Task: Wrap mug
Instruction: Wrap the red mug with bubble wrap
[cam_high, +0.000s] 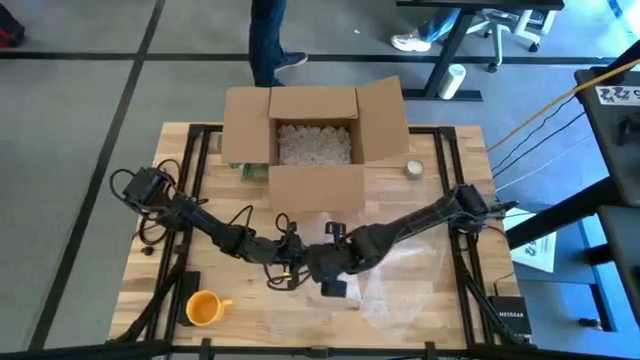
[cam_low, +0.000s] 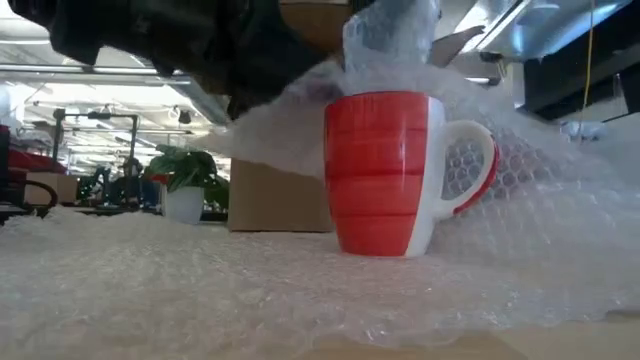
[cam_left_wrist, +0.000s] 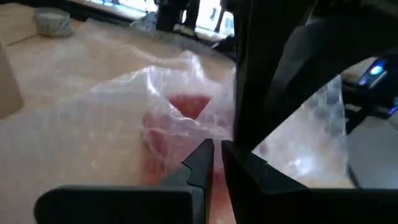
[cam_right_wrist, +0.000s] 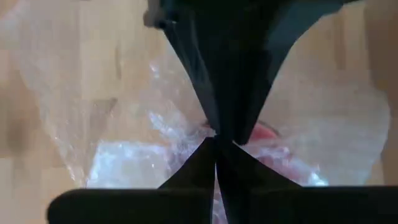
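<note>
A red-and-white mug (cam_low: 385, 175) stands upright on a clear bubble wrap sheet (cam_low: 250, 290), its handle (cam_low: 475, 165) toward the low view's right. Part of the wrap is drawn up over and behind the mug (cam_left_wrist: 180, 102). In the high view both arms cover the mug. My left gripper (cam_left_wrist: 216, 155) and my right gripper (cam_right_wrist: 216, 144) meet tip to tip just above the mug (cam_high: 308, 266), both shut on the wrap. My left gripper has a raised fold of the bubble wrap (cam_left_wrist: 208, 124) between its nearly closed fingertips, right over the mug; how many layers cannot be told. My right arm stands close in front and hides part of the hold. My right gripper pinches the bubble wrap (cam_right_wrist: 186, 134) at its fingertips, coming from above over the mug's red rim (cam_right_wrist: 264, 132). The left gripper's dark fingers meet it at the same spot. The wrap hangs from there down around the mug, its lower part on the table.
An open cardboard box (cam_high: 315, 140) with white filling stands at the table's far side, a tape roll (cam_high: 414, 168) to its right. An orange mug (cam_high: 205, 308) sits near the front left. A person's legs (cam_high: 268, 40) show beyond the table.
</note>
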